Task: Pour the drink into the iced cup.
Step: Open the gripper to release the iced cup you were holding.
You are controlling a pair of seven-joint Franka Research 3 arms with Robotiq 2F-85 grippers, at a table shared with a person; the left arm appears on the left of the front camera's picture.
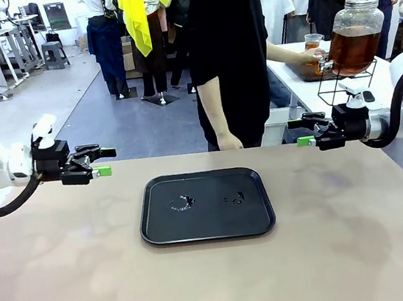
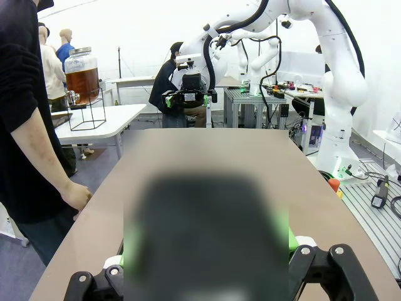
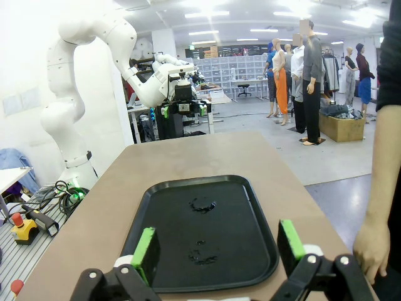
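Both claws, left (image 1: 105,162) and right (image 1: 301,131), hover wide and empty at the table (image 1: 71,286) sides, flanking a black tray (image 1: 209,227). Behind, a person's hand (image 1: 313,55) holds a cup (image 1: 313,41) at the drink (image 1: 354,49) dispenser.

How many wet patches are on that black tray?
2 on the black tray: a ring-shaped wet patch left of the middle, and a smaller wet patch right of it. Fainter drops may escape these views.
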